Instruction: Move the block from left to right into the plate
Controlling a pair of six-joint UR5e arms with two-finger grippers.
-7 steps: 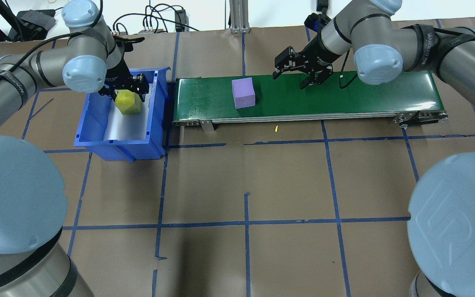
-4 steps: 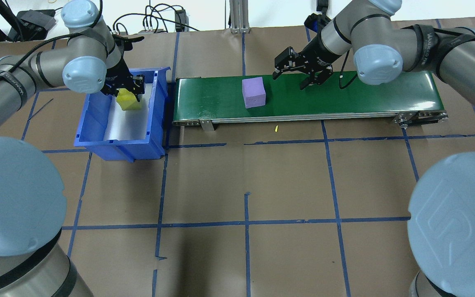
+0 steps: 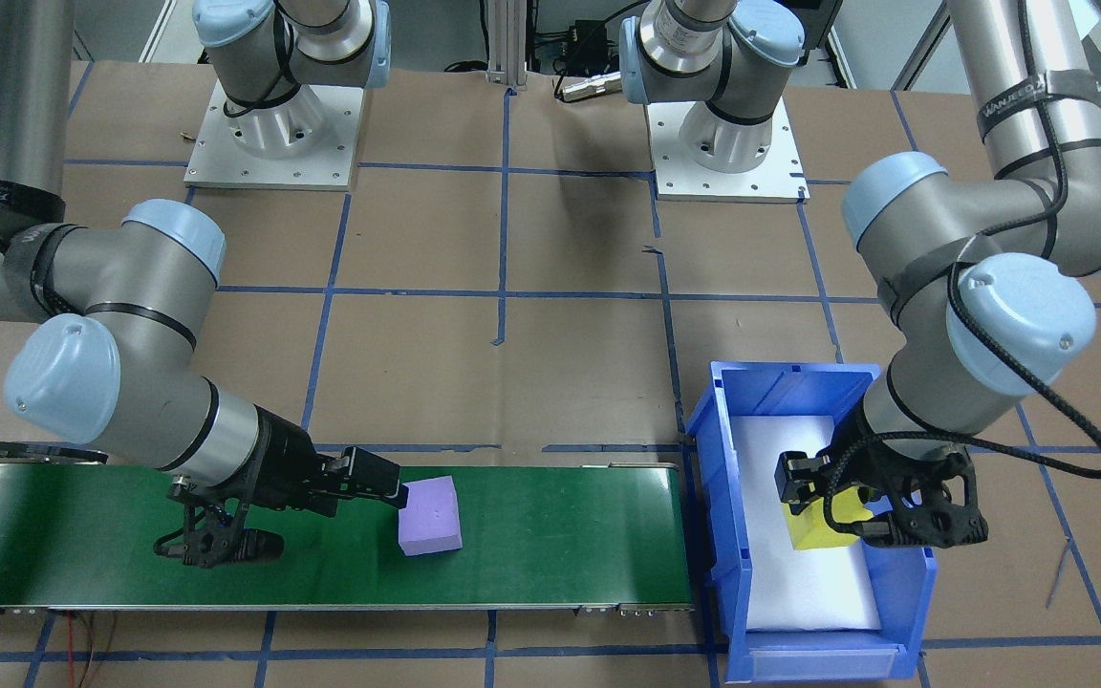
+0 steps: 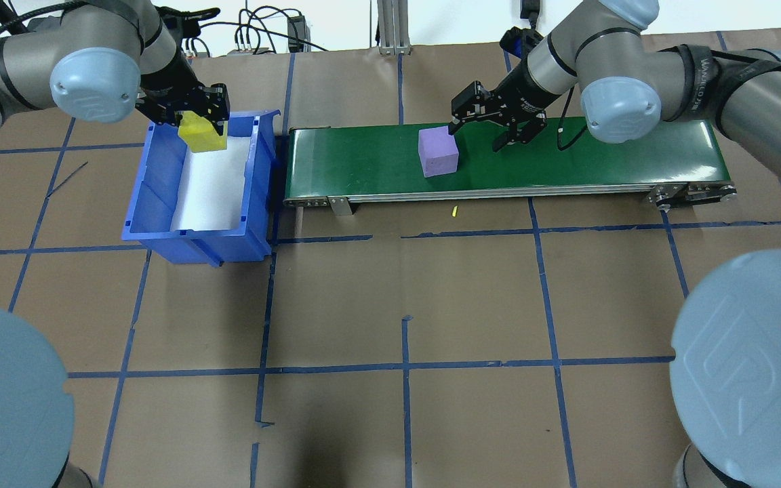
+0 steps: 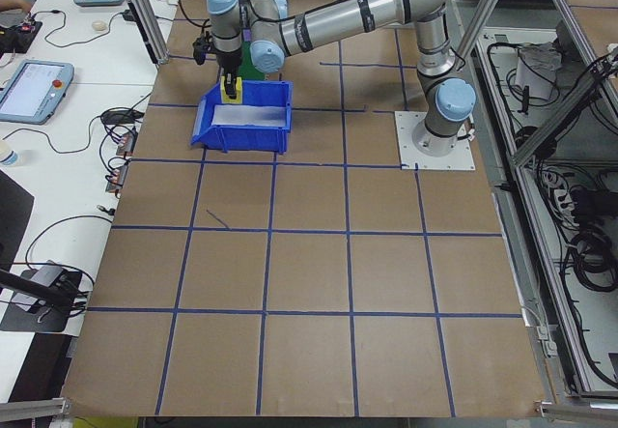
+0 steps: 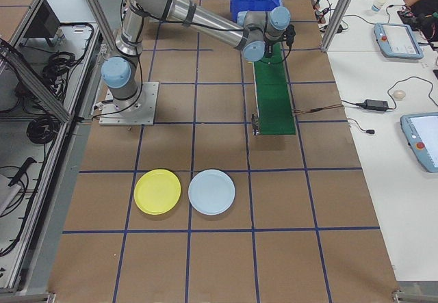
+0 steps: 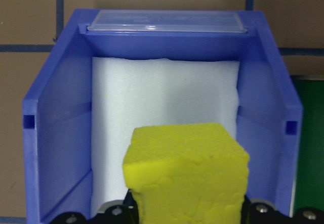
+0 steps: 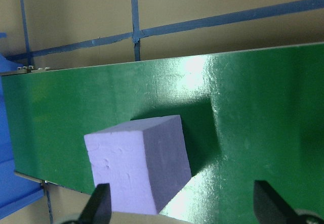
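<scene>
My left gripper is shut on a yellow foam block, held above the far end of the blue bin. The left wrist view shows the yellow block filling the lower middle, over the bin's white liner. A purple block sits on the green conveyor belt. My right gripper hangs open just over the belt, one finger beside the purple block. In the right wrist view the purple block lies partly between the open fingers. A yellow plate and a light blue plate lie far down the table.
The blue bin stands at the belt's end on my left. Blue tape lines grid the brown table. Cables and an aluminium post sit behind the belt. Side tables with tablets flank the far edge.
The left gripper has risen with the yellow block and moved toward the bin's far end. The purple block has travelled rightward along the belt up to the right gripper's finger.
</scene>
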